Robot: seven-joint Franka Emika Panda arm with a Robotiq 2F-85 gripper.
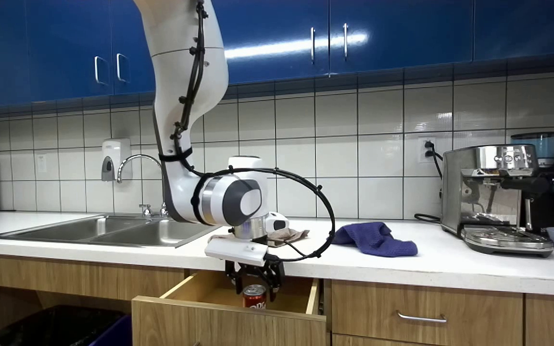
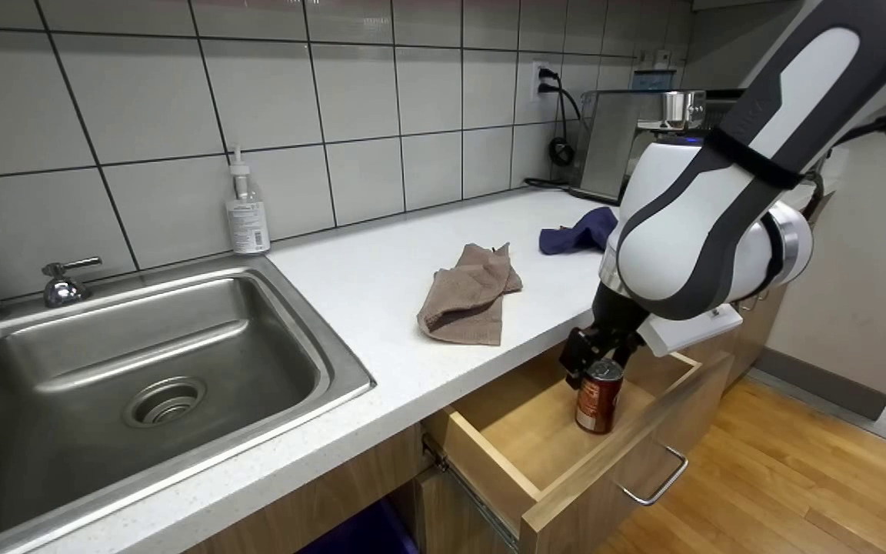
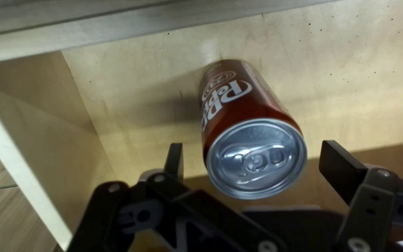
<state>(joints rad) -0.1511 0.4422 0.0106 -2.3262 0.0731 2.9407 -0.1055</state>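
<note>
1. Inside the open drawer (image 1: 229, 324), below the front edge of the bench (image 2: 378, 265), a red Dr Pepper can (image 3: 252, 127) stood upright.
2. Either side of the can's top were the fingers (image 3: 341, 171), spread wide, with a visible gap at each; they gripped nothing.
3. Judged from this, two things were done: the drawer was open and the can rested in it, unheld.
4. Not done: the fingers were not clear of the can, nor was the drawer shut; whether a grip was over or yet to come, the views left unsettled.

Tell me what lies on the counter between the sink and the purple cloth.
A rumpled brown cloth lies between the sink and the purple cloth, as both exterior views show.
</note>
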